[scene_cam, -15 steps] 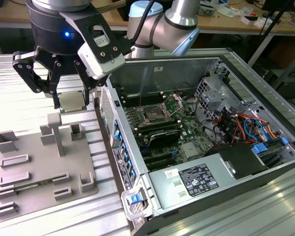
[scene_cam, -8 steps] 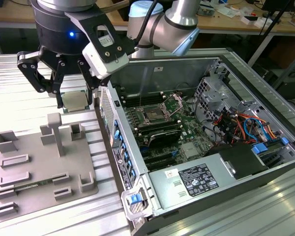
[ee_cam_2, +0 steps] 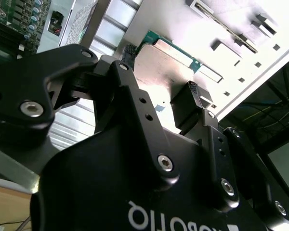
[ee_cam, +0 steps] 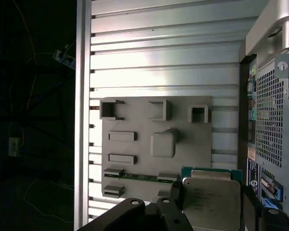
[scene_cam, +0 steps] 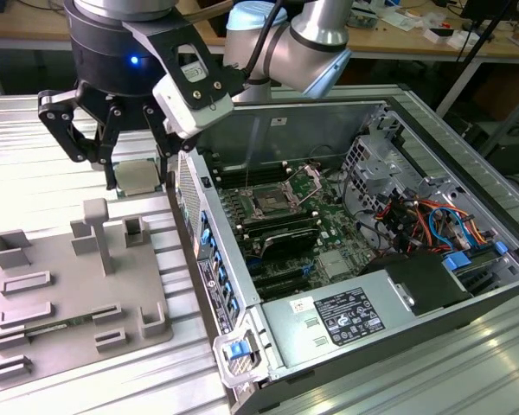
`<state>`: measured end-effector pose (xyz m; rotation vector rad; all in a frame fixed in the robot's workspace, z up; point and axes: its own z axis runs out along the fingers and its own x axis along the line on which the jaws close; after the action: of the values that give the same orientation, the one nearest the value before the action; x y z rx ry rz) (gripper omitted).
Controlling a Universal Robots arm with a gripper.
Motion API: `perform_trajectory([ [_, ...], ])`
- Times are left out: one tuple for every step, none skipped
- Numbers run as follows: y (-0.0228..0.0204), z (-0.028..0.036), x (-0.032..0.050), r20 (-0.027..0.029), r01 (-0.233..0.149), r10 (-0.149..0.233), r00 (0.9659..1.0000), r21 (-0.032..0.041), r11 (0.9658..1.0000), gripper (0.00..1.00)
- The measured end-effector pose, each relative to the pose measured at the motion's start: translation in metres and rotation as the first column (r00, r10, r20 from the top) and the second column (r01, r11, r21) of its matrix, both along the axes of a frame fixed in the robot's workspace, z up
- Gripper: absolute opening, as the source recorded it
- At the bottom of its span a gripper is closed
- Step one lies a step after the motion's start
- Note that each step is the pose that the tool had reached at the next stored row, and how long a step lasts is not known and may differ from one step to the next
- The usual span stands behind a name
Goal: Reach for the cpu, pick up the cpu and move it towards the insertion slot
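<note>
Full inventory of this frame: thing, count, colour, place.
cpu: 1, silvery top, green edge, held between the fingers above the table, off the tray.
grey tray: 1, grey with raised blocks, on the table at the exterior view's left.
computer case: 1, grey metal, open, at the exterior view's right.
insertion slot: 1, silver frame, dark centre, on the green motherboard inside the case.
slatted table: 1, silver, under everything.
gripper: 1, black, closed on the cpu.
arm: 1, grey, above the case.
</note>
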<state>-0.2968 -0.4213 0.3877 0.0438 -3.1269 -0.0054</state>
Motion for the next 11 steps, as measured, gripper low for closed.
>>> perform_trajectory([
  [0.0,0.0,0.0008,0.0001,0.0,0.0,1.0,0.0,1.0,0.55],
  [0.0,0.0,0.0014,0.0001,0.0,0.0,1.0,0.0,1.0,0.55],
  [0.0,0.0,0.0018,0.0001,0.0,0.0,1.0,0.0,1.0,0.55],
  [0.0,0.0,0.0024,0.0001,0.0,0.0,1.0,0.0,1.0,0.55],
  [0.0,0.0,0.0028,0.0001,0.0,0.0,1.0,0.0,1.0,0.55],
  [0.0,0.0,0.0038,0.0001,0.0,0.0,1.0,0.0,1.0,0.55],
  [0.0,0.0,0.0045,0.0001,0.0,0.0,1.0,0.0,1.0,0.55],
  [0.0,0.0,0.005,-0.0001,0.0,0.0,1.0,0.0,1.0,0.55],
  [0.0,0.0,0.0054,0.0,0.0,0.0,1.0,0.0001,1.0,0.55],
  [0.0,0.0,0.0056,0.0001,0.0,0.0,1.0,0.0,1.0,0.55],
  [0.0,0.0,0.0057,0.0001,0.0,0.0,1.0,-0.0001,1.0,0.55],
])
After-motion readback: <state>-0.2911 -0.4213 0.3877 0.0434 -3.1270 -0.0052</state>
